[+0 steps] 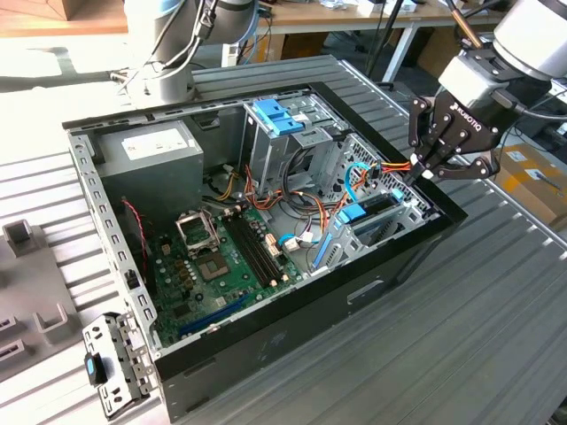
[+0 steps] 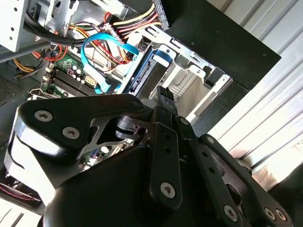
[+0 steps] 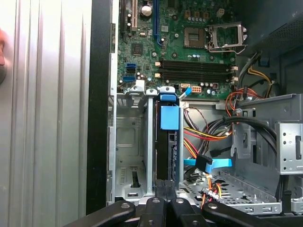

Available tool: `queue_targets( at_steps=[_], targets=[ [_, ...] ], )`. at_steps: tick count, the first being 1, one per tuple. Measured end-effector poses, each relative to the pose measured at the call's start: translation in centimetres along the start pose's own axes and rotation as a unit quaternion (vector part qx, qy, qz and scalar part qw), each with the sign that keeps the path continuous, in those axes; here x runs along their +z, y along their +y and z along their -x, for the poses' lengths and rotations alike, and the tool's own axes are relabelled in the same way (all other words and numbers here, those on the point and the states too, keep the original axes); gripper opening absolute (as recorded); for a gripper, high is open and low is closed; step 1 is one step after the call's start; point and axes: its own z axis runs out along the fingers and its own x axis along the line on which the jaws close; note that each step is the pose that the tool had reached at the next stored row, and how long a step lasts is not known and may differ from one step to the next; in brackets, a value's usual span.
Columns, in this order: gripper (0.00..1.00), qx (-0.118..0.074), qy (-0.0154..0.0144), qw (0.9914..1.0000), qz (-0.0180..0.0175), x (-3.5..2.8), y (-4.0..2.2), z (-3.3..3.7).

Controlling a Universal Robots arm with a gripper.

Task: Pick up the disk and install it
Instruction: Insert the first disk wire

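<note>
Finding: the disk [image 3: 163, 156] sits on edge inside a slot of the drive cage [image 3: 125, 137], held between the cage's upright metal walls. It is not lying loose outside the cage.

Axis: in the first wrist view the disk's long axis follows the cage slot. Its blue-tabbed end is at the cage side facing the motherboard [image 3: 189, 42], and its other end is at the cage mouth, under the fingers.

Gripper [image 3: 164, 198]: it is positioned at the cage mouth, directly in line with that long axis. The jaws are drawn together and nothing is visible between them. The tips are in the air, clear of the disk's near edge.

Judgement: the disk appears largely seated in the cage, with the closed fingers clear of it rather than gripping it
</note>
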Motion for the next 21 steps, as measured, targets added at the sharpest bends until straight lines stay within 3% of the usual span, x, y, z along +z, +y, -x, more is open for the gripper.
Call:
queue_targets(
  at_steps=[7, 8, 9, 21],
  targets=[
    [0.11, 0.000, 0.0002, 1.00000, 0.0000, 0.24, -0.25, -0.03],
    [0.11, -0.006, 0.0048, 0.99997, 0.0006, 0.60, -1.72, 0.71],
    [0.11, -0.012, 0.0058, 0.99991, 0.0013, 0.74, -1.74, 1.86],
    [0.11, -0.055, 0.0085, 0.99842, 0.0058, 0.73, -1.74, 1.87]
  ],
)
